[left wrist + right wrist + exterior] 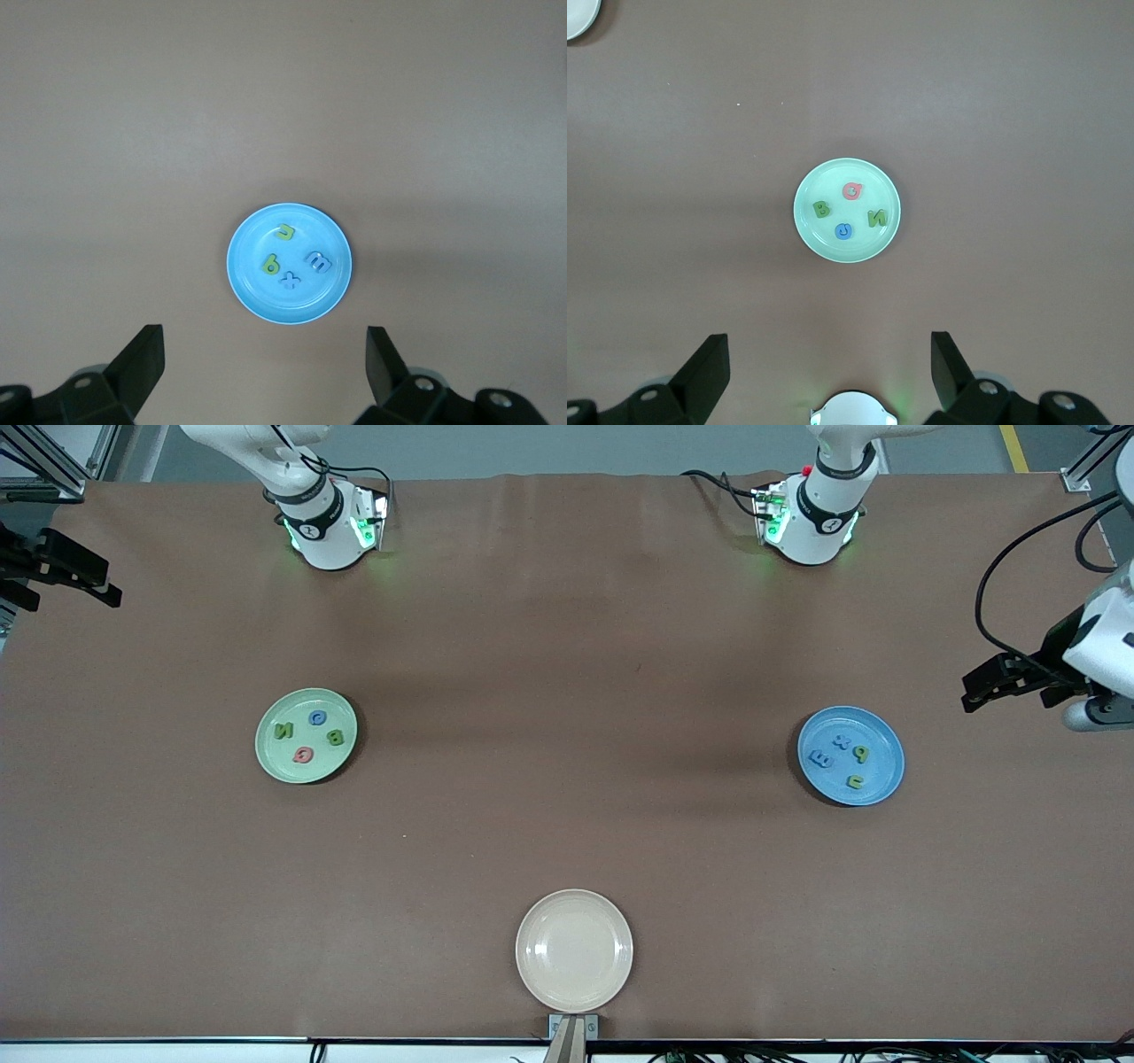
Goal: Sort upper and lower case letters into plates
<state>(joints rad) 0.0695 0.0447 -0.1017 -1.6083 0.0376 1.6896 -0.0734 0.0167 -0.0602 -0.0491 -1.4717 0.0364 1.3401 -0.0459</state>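
The pale green plate (pixel 270 755) holds a blue C (pixel 316 717), green N (pixel 283 731), green B (pixel 335 737) and red O-like letter (pixel 303 755). The bright blue plate (pixel 881 735) holds a blue x (pixel 841 741), green 6-like letter, blue m (pixel 820 759) and green u (pixel 855 781). My left gripper (pixel 974 691) hangs open and empty, high over the left arm's end of the table; its wrist view looks down on the blue plate (pixel 310 297). My right gripper (pixel 106 584) hangs open and empty, high over the right arm's end; its wrist view shows the green plate (pixel 868 243).
A cream-beige plate (pixel 574 950) with nothing on it sits near the table's front edge, midway between the arms. The two arm bases (pixel 328 531) (pixel 811 522) stand along the table's robot edge. The brown table (pixel 567 691) is bare between the plates.
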